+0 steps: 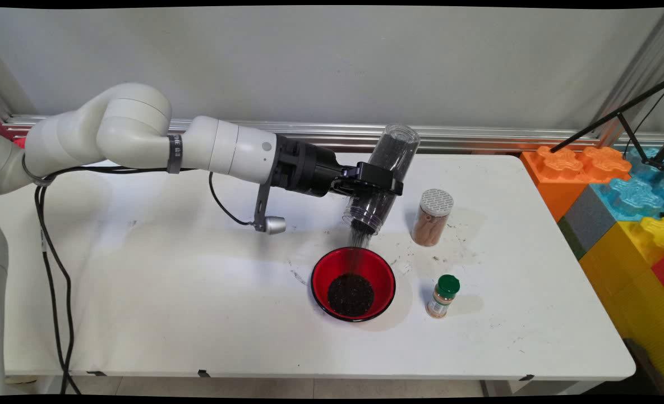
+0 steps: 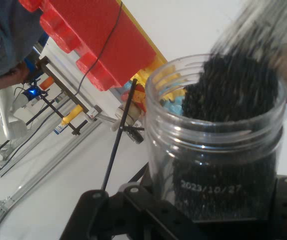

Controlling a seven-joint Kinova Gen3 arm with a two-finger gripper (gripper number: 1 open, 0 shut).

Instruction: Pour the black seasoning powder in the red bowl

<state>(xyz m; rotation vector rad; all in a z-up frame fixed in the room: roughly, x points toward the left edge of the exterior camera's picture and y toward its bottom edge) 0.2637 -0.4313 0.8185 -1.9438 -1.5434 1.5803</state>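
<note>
Above the red bowl [image 1: 353, 283], gripper [image 1: 372, 178] tips clear jar [image 1: 381, 179] (dated 2023/10/27, hand view).

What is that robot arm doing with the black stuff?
The gripper holds a clear jar tipped mouth-down over a red bowl. Dark grains are streaming from the jar into the bowl, which already holds a dark pile. A white-lidded jar and a small green-capped bottle stand upright to the bowl's right.

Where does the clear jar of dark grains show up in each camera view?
Main view: clear jar sits centre, tipped mouth-down in the gripper, above the red bowl.
Hand view: the jar fills the right half, mouth at the top.
Shared landmark: the big toy blocks.
</note>
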